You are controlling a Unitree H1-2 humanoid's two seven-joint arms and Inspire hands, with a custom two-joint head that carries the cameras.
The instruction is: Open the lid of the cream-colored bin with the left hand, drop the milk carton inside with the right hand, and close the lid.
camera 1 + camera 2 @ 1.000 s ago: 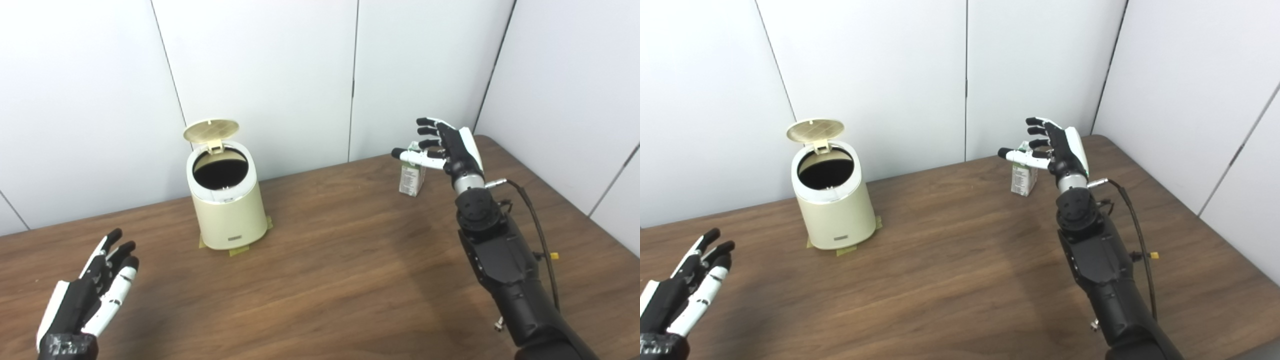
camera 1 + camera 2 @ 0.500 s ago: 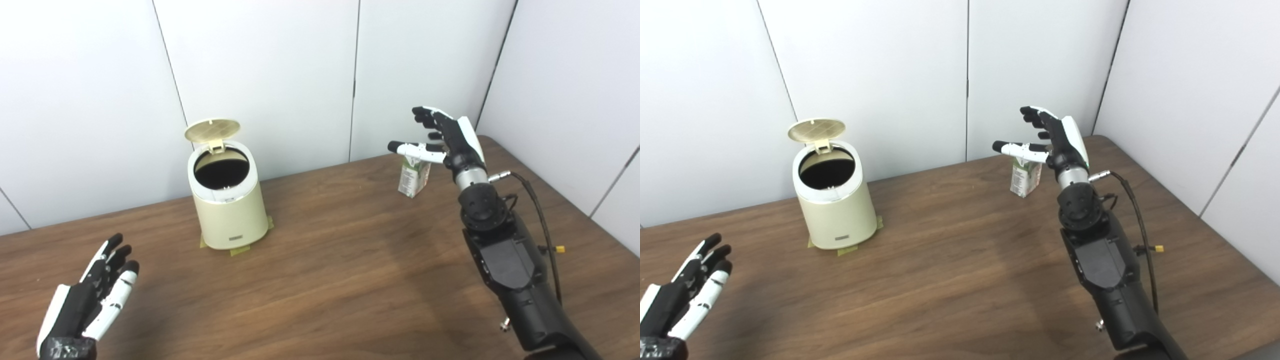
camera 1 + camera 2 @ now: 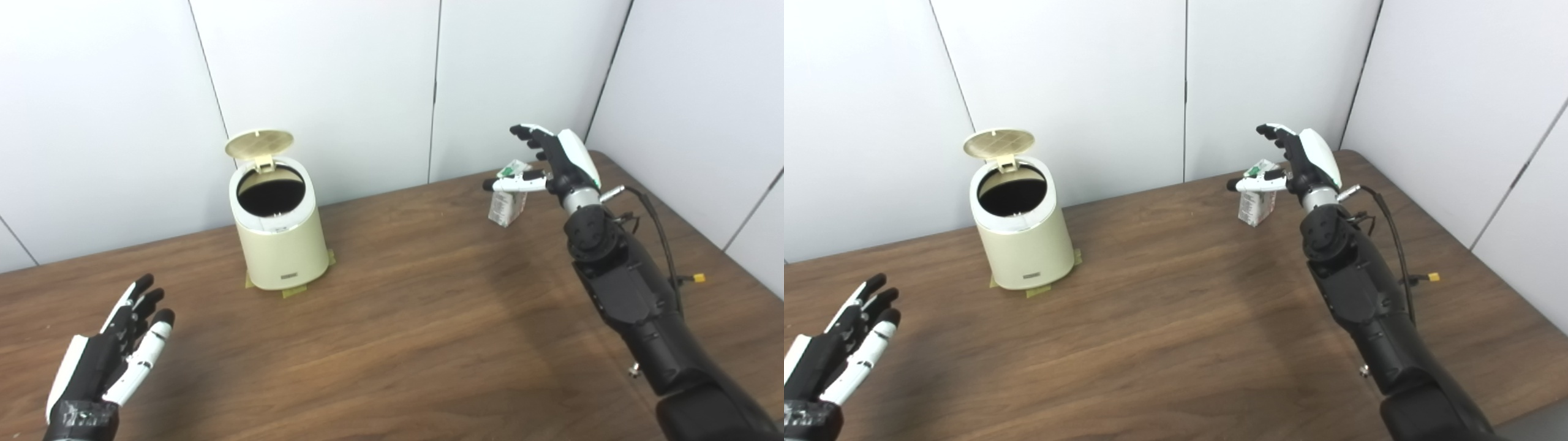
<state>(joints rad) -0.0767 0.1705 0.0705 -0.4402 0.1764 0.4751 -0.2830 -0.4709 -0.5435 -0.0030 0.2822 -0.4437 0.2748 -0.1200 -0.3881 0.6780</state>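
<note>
The cream-colored bin (image 3: 280,245) stands on tape marks at the back left of the table, its round lid (image 3: 258,144) tipped up and the dark inside showing. The small white and green milk carton (image 3: 506,199) stands upright at the back right. My right hand (image 3: 554,160) is open, its fingers reaching over the carton's top and its thumb crossing the carton's front; I cannot tell whether it touches. My left hand (image 3: 113,361) is open and empty, palm facing inward, low at the front left, far from the bin.
The brown wooden table (image 3: 404,318) ends at white wall panels just behind the bin and carton. Its right edge runs close to my right arm (image 3: 637,306), which carries a black cable.
My right hand has opened wider over the carton, with the thumb now across its front. The left hand has barely moved. The view shifted slightly.
</note>
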